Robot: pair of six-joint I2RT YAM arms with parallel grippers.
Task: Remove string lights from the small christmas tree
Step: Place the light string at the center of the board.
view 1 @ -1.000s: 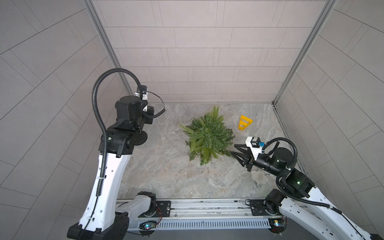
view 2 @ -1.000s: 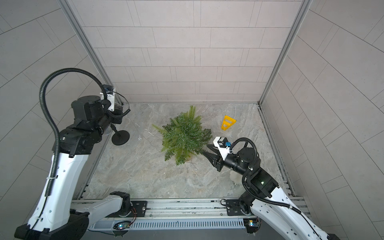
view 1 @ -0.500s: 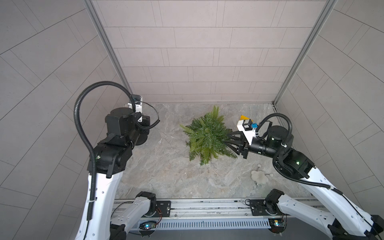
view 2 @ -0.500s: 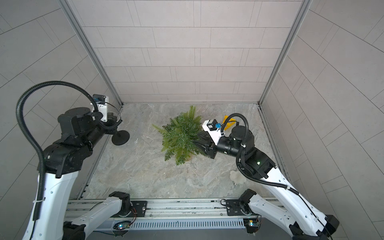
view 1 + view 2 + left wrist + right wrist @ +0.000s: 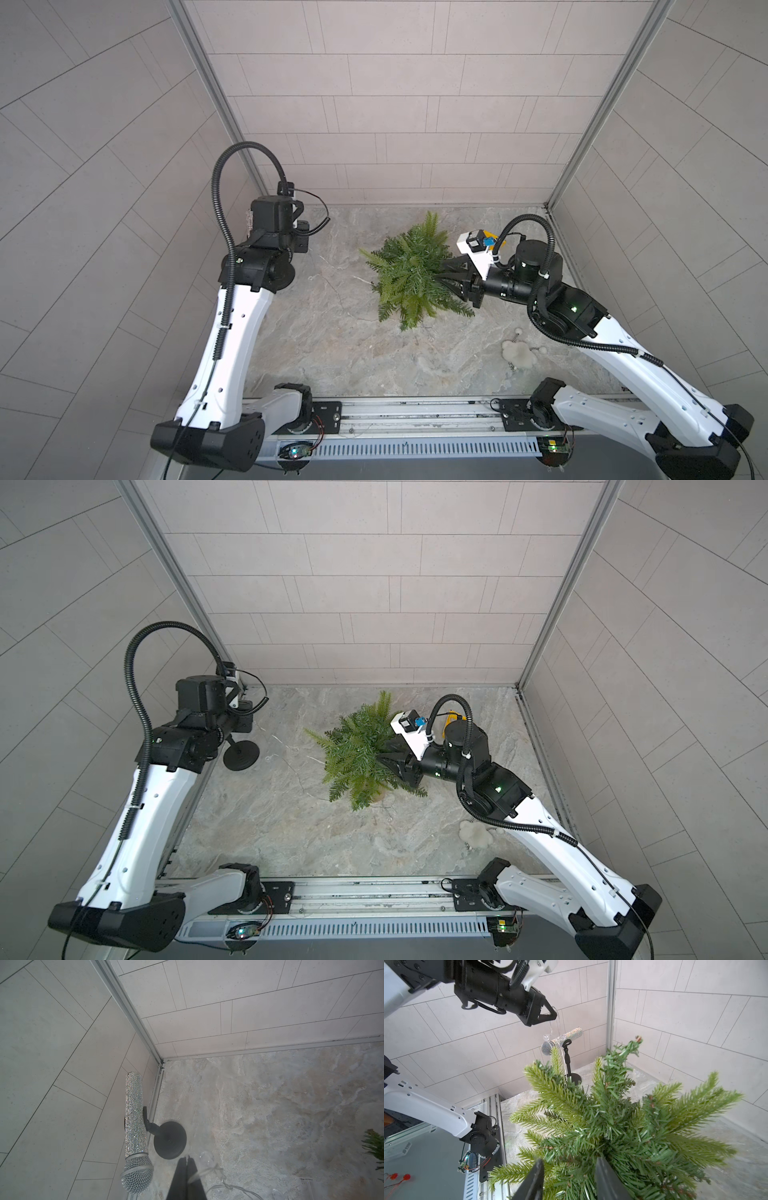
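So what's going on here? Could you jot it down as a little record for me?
Left gripper: shut on the string lights, held up in the air
Right gripper: open, jaws among the branches of the small christmas tree
String lights: hang down toward the tree; whether caught in it, cannot tell
Nearby: sparkly microphone, white pom-pom

Three walls enclose the cell: a back wall (image 5: 382, 104) and two side walls (image 5: 83, 187), all faced with pale grey-beige rectangular tiles laid in staggered courses with thin dark joints. Slim aluminium corner posts (image 5: 217, 104) run up where the walls meet. The worktop (image 5: 332, 353) has a marbled grey and tan stone pattern. Light is soft and even, casting only faint shadows.
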